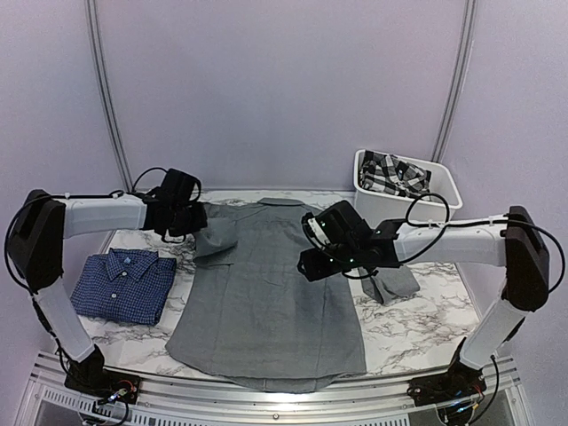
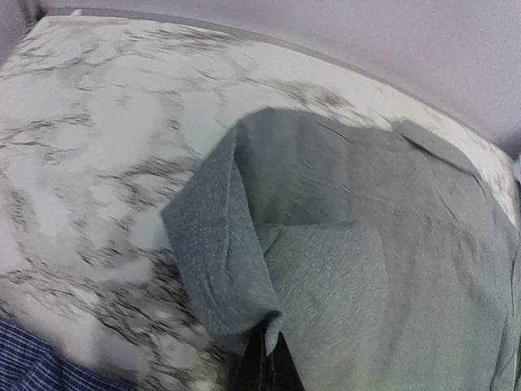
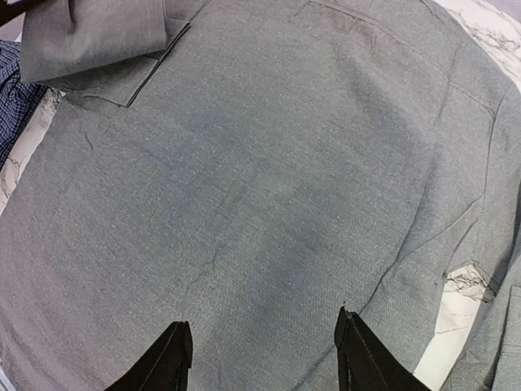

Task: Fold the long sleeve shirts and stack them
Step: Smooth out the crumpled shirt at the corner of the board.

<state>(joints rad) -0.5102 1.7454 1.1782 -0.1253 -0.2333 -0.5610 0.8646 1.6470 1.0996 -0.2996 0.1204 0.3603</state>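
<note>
Lying lengthwise front-back: grey shirt (image 1: 266,293) w/ collar far.

"What is the tabletop (image 1: 417,330) like?"

"It is white with dark wiggly lines on it, like stone."

"What lies on it?"

"A grey shirt (image 1: 266,302) lies spread out in the middle, with its collar at the far side. A blue shirt (image 1: 124,284) with tiny checks sits folded on the left, near the grey one."

"Anything else?"

"A white tub (image 1: 444,197) stands at the far right corner. There is some checked cloth (image 1: 390,173) inside it."
</note>
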